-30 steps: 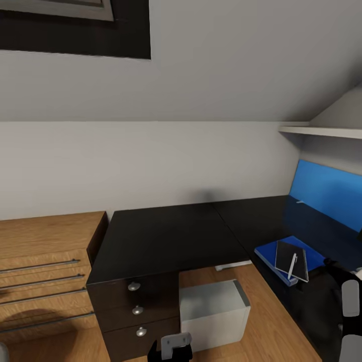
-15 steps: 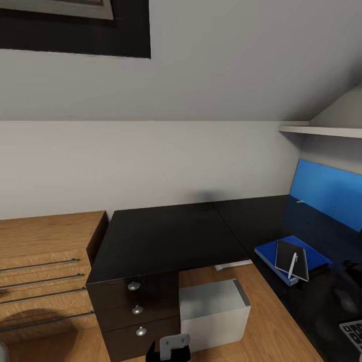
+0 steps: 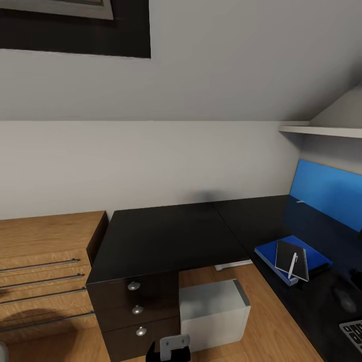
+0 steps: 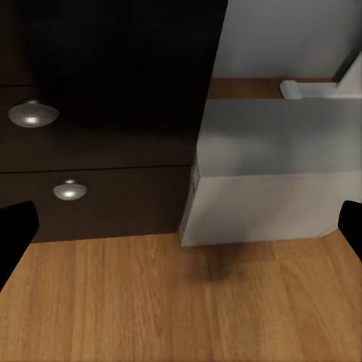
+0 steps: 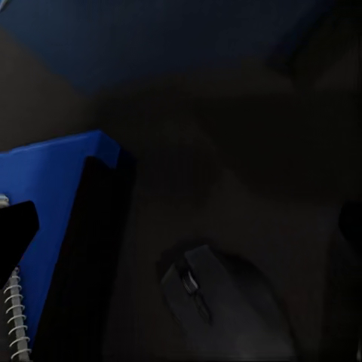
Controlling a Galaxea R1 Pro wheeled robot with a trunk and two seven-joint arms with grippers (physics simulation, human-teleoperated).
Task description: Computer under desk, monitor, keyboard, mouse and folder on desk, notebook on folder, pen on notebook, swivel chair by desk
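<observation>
The right gripper [image 5: 181, 226] is looking straight down on the desk [image 3: 166, 236] with its jaws standing wide apart, empty. The mouse [image 5: 219, 302] is lying directly below and between them, its long axis running roughly across the line between the fingertips. Just beside the mouse, the folder [image 3: 311, 256] is sitting on the desk with the notebook [image 3: 290, 259] and pen [image 3: 292, 265] stacked on it. The keyboard [image 3: 354, 334] is showing at the desk's near edge. The left gripper [image 4: 181, 226] is hanging low with jaws spread, facing the computer [image 3: 213, 314] under the desk. The right arm is judged far nearer the mouse.
</observation>
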